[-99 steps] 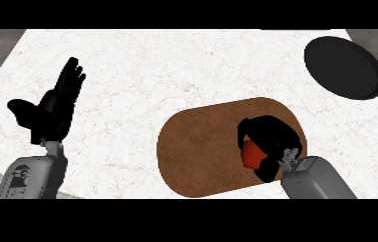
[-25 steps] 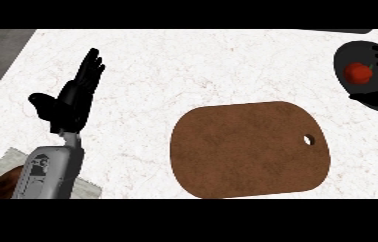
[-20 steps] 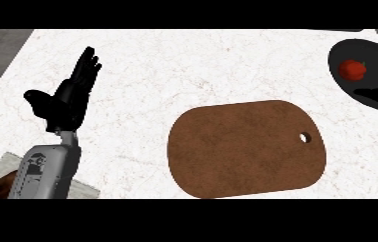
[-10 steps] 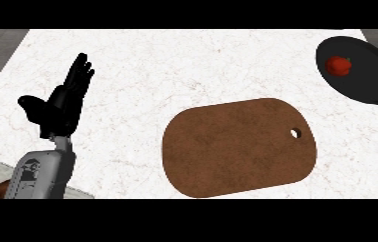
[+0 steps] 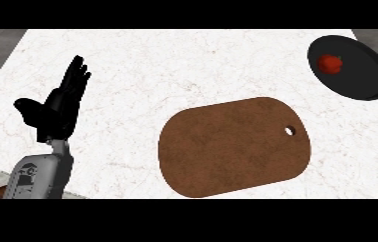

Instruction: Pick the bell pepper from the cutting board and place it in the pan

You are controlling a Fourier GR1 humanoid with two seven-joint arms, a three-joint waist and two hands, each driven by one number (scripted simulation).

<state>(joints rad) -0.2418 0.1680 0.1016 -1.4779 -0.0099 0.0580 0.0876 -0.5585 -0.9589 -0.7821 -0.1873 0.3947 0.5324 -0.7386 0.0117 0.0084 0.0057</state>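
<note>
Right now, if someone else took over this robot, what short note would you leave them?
Left hand: open, resting at the view's left, fingers up.
Right hand: out of view.
Bell pepper: in the pan, upper right. The cutting board lies nearer, centre-right, without it.
Done: pick and place.
Left: nothing that shows.

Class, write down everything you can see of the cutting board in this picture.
The cutting board is a brown, wood-like slab with a mottled surface and a rounded outline. A small hole pierces it near its right edge. It lies flat on the white marbled counter, right of centre in the lower part of the view. Its top is bare, and only the counter touches it. The pan sits apart, up to its right.
</note>
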